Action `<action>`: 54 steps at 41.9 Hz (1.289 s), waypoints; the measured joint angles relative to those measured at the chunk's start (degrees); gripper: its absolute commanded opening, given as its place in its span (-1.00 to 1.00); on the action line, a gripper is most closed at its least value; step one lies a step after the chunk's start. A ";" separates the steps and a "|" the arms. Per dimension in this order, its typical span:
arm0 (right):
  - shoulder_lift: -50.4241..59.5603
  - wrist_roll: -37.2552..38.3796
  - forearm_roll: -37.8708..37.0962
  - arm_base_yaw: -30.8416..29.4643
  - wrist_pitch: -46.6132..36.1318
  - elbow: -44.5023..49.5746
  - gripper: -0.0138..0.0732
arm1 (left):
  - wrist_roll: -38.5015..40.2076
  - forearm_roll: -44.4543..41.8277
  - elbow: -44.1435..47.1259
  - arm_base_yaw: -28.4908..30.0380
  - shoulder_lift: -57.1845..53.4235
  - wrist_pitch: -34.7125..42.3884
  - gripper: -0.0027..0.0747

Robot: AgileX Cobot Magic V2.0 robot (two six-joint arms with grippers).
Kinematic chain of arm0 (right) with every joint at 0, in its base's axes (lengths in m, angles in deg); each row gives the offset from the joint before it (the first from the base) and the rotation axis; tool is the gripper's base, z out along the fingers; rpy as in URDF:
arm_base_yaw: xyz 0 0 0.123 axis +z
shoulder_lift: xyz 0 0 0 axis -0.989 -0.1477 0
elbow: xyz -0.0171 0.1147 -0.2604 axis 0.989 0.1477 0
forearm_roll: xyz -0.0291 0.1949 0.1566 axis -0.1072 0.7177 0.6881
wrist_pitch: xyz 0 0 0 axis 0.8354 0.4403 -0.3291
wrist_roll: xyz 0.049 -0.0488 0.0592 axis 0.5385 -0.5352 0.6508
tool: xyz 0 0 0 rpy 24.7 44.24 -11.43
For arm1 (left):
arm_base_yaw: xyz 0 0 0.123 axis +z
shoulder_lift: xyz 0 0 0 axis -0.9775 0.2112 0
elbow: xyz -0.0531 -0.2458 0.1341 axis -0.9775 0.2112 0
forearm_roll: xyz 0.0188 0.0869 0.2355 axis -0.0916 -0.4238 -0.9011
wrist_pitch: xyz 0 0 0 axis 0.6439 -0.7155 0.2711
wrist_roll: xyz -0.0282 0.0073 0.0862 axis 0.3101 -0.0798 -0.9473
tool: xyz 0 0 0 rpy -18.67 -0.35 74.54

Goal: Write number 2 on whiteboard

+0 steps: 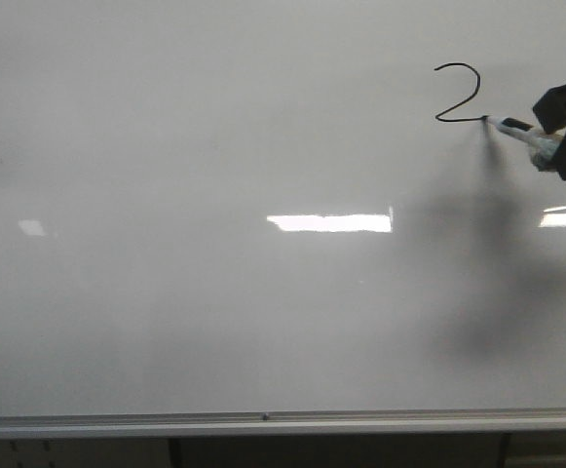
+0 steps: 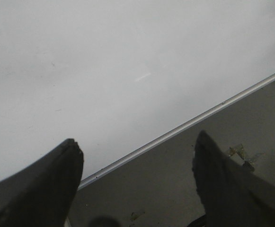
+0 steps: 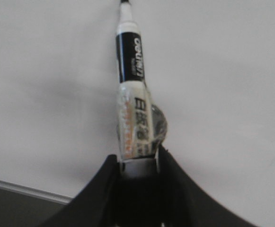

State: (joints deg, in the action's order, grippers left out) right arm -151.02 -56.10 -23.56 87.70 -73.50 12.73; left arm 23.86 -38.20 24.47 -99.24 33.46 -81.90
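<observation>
The whiteboard [image 1: 214, 292] fills the front view, with a silver rail along its lower edge. A thin black number 2 [image 1: 458, 93] is drawn at the upper right: a curved top and a base stroke that reaches the marker's tip. My right gripper [image 1: 555, 136] is shut on a white and black marker [image 1: 521, 132], whose tip touches the board at the right end of the base stroke. In the right wrist view the marker [image 3: 132, 99] stands out from the shut gripper [image 3: 138, 158]. My left gripper [image 2: 137, 151] is open and empty over the board's rail [image 2: 184, 125].
Bright rectangular light reflections [image 1: 329, 222] lie across the board's middle and right. The marker and arm cast a dark shadow [image 1: 492, 253] below the digit. A grey surface [image 2: 175, 184] with small scraps lies beyond the rail in the left wrist view.
</observation>
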 measured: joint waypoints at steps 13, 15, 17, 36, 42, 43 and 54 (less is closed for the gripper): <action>13.95 -1.68 0.96 8.78 12.69 -0.63 -0.73 | -7.86 2.28 0.00 -0.99 0.09 0.87 0.31; 16.48 -4.50 0.96 11.90 18.26 -1.70 -0.73 | -12.06 4.92 -0.53 -2.80 0.40 0.87 0.31; 17.94 -7.73 0.96 14.94 24.12 -2.97 -0.73 | -16.04 7.27 -1.46 -5.09 1.35 0.42 0.31; 18.84 -27.06 13.47 33.78 44.58 -11.78 -0.73 | -32.41 14.58 -11.13 -31.96 17.13 -2.05 0.31; 18.84 -28.15 14.41 33.78 44.58 -11.78 -0.73 | -33.31 16.39 -12.35 -33.59 21.39 -0.89 0.31; 18.84 -28.19 14.41 33.78 44.58 -11.78 -0.73 | -33.81 16.89 -12.35 -33.67 22.03 -0.64 0.31; 18.84 -28.19 14.46 33.78 44.58 -11.78 -0.73 | -37.65 20.65 -12.35 -33.71 23.16 0.37 -0.21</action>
State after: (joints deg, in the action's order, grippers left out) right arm -132.18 -84.29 -9.10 121.49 -28.93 0.95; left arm -13.79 -17.55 12.12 -132.94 56.62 -81.53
